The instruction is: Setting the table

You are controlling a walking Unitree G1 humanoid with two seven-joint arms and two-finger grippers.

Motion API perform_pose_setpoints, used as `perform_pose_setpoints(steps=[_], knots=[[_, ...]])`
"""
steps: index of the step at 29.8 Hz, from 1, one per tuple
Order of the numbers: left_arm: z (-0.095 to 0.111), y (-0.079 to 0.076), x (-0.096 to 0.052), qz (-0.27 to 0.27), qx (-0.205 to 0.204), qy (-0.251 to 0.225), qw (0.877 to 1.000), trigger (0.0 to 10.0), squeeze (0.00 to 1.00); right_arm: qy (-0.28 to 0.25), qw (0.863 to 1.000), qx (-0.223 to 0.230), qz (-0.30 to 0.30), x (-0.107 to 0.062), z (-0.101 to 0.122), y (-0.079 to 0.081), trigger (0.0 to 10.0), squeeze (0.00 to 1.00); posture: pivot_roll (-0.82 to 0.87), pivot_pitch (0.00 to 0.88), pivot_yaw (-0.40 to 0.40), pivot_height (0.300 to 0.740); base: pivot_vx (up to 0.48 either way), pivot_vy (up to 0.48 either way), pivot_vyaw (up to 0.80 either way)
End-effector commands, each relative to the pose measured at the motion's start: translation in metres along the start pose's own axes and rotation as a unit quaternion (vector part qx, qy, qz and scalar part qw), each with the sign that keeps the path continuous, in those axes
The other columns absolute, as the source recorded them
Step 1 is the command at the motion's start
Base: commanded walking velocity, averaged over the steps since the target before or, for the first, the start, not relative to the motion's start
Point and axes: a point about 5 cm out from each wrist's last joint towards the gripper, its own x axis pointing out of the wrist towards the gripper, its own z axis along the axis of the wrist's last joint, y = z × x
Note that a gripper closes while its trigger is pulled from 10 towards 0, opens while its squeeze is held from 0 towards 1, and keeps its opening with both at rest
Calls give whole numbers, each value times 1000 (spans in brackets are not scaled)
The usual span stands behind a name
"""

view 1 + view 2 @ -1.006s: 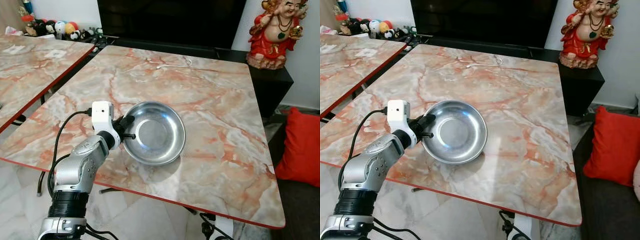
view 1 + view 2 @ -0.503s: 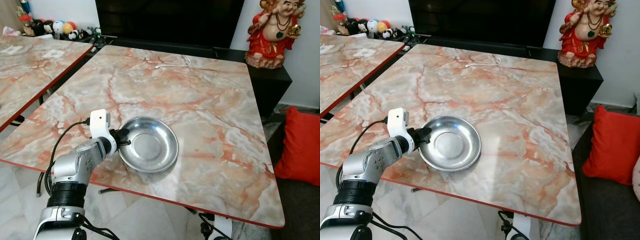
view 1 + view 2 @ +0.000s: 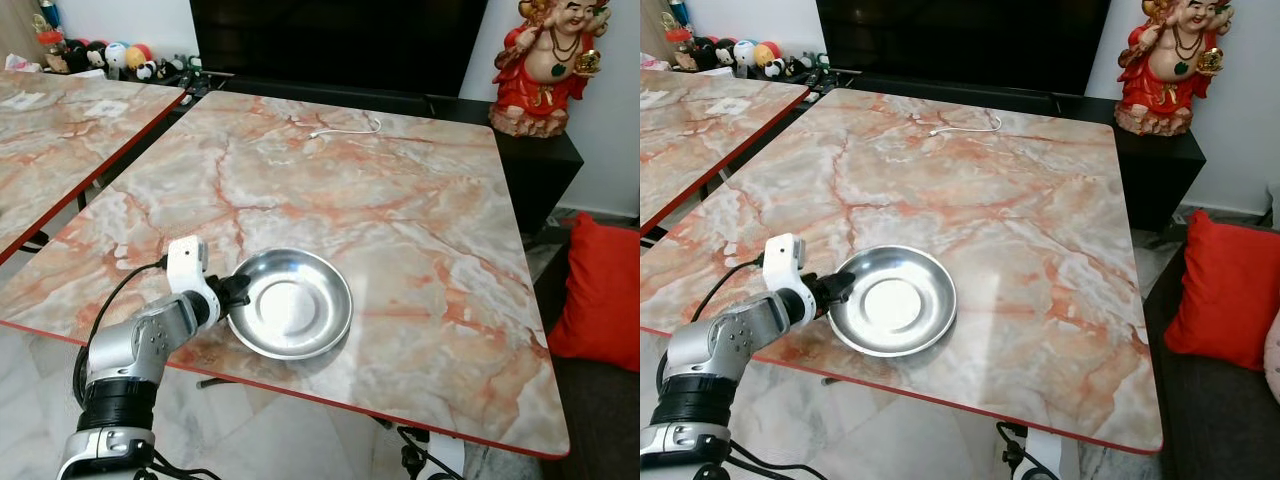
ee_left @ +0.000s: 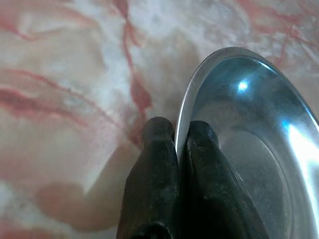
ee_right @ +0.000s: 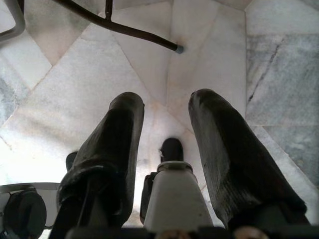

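Shallow round stainless-steel bowl (image 3: 290, 316) has been carried back toward the near red edge of the pink-veined marble bench (image 3: 400, 190) and is still being lowered, left end effector (image 4: 175, 144) clamped on its rim, so placement looks nearly done; right end effector (image 5: 167, 122) hangs idle, fingers apart.

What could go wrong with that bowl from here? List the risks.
1. The left gripper pinches only the thin rim of the steel bowl; smooth metal in so small a grip could slip or twist out.
2. The bowl is close to the marble table's near red edge; set down further toward the robot, it may tip off onto the floor.
3. Letting go while the bowl is tilted could make it rock or clatter.
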Motion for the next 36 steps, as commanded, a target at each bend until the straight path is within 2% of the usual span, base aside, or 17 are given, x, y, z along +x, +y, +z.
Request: perform_pose_setpoints(steps=[1,6,8,9,10,12,15,16,20,21,23,30,31,32,33,36], knots=[[-2,4,-3,12,3,8,1000,10000,0,6,1000,0,0,0,-2,0,10000,0,80,0,-26,740,0,0,0],[-6,5,-3,14,2,11,1000,10000,0,6,1000,-1,2,0,-2,1,10000,0,79,0,-24,740,0,0,0],[-7,5,-3,14,12,12,1000,10000,78,5,1000,-1,2,0,-2,1,10000,0,77,0,-21,740,0,0,0],[-8,6,-3,18,17,13,1000,10000,412,5,1000,0,2,0,-2,1,10000,0,78,0,-22,740,0,0,0],[-8,6,-3,19,17,13,1000,10000,412,5,1000,0,2,0,-2,1,10000,0,78,0,-22,740,0,0,0],[-8,10,-4,32,26,12,999,10000,478,5,1000,-1,2,0,-2,1,10000,0,79,0,-23,740,0,0,0],[-8,10,-4,34,26,12,999,10000,502,5,1000,-1,2,0,-2,1,10000,0,78,0,-24,740,0,0,0],[-8,11,-4,34,27,11,999,10000,541,5,1000,-1,2,0,-2,1,10000,0,78,0,-24,740,0,0,0],[-8,12,-6,42,50,12,998,10000,565,5,1000,-2,1,0,-2,1,10000,0,80,0,-25,740,0,0,0],[-8,13,-6,43,52,12,998,10000,667,5,1000,-2,1,0,-2,0,10000,0,79,1,-27,740,0,0,0],[-9,13,-6,44,55,11,997,10000,690,5,1000,-2,1,0,-1,0,10000,0,78,4,-28,740,0,0,0],[-3,11,-8,44,66,-4,997,10000,643,5,1000,-3,1,0,-1,0,10000,0,81,8,-33,740,0,0,0],[-1,11,-9,43,70,-10,997,10000,569,5,1000,-3,1,0,-1,0,10000,0,81,8,-33,740,0,0,0],[2,10,-10,41,83,-20,995,10000,251,5,1000,-3,1,0,-1,0,10000,0,81,8,-33,740,0,0,0],[6,8,-11,36,100,-29,994,10000,0,5,1000,-3,1,0,-1,-1,10000,0,82,9,-34,740,0,0,0],[15,-2,-16,2,119,-55,991,10000,0,5,1000,-5,2,0,-1,-1,10000,0,86,11,-36,740,0,0,0]])
